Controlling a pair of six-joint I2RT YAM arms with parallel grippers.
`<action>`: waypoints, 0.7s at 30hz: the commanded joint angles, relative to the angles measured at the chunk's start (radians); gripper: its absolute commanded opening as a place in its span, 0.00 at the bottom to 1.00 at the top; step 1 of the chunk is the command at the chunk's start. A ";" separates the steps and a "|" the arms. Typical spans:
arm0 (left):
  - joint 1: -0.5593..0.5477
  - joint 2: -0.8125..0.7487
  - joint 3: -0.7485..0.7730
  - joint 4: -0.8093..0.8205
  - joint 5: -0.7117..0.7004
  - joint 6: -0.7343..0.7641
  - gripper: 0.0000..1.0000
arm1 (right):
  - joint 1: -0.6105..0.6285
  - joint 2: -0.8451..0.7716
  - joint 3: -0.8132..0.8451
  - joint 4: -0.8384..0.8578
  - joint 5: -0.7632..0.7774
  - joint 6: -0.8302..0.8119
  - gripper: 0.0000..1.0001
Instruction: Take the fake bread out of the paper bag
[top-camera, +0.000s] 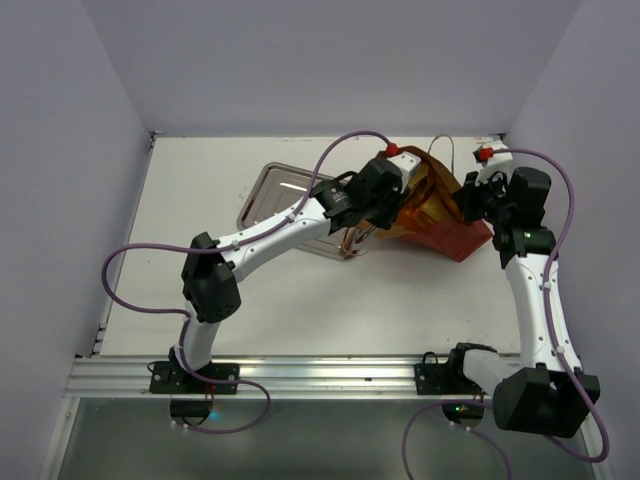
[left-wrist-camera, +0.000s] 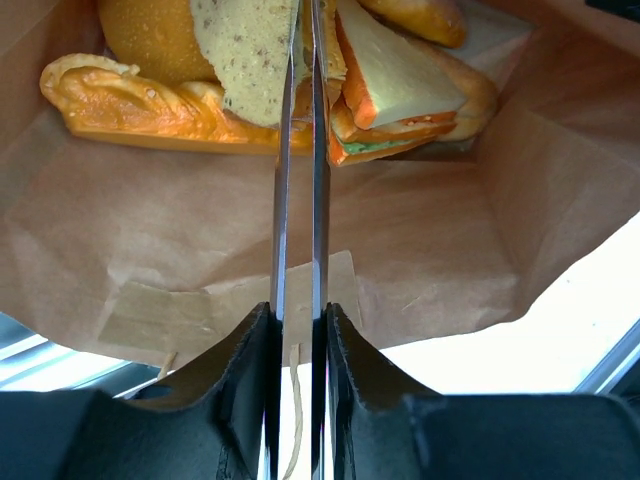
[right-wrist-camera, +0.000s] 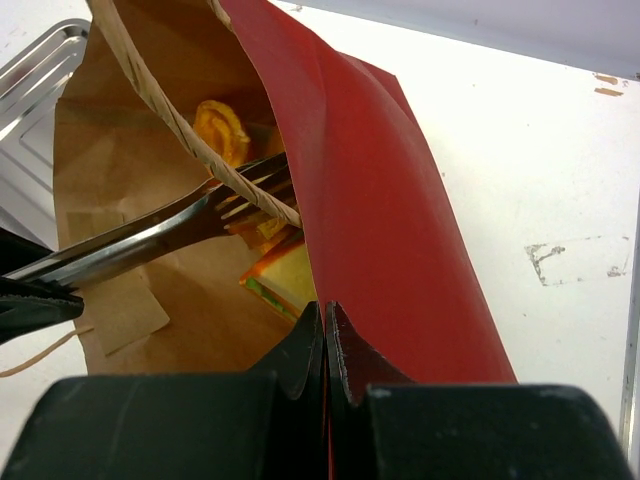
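The paper bag, red outside and brown inside, lies on its side with its mouth toward the left arm. My left gripper is shut on metal tongs that reach into the bag. Their tips are at a pale speckled slice of fake bread. Around the slice lie a croissant-like bun, a round loaf and a sandwich piece. My right gripper is shut on the bag's red wall and holds the mouth open. In the right wrist view the tongs end in fork tines.
A metal tray lies left of the bag, under the left arm; its corner shows in the right wrist view. A string handle sticks out behind the bag. White walls close in the table at the back and sides.
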 joint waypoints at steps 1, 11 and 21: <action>0.003 -0.019 0.020 0.002 -0.039 0.029 0.25 | 0.005 -0.024 0.011 0.018 -0.007 0.014 0.00; 0.003 -0.120 -0.084 0.046 -0.025 0.007 0.11 | 0.005 -0.027 0.016 0.007 -0.007 0.014 0.00; 0.003 -0.330 -0.371 0.227 0.050 -0.003 0.00 | 0.005 -0.030 0.004 0.016 -0.006 0.023 0.00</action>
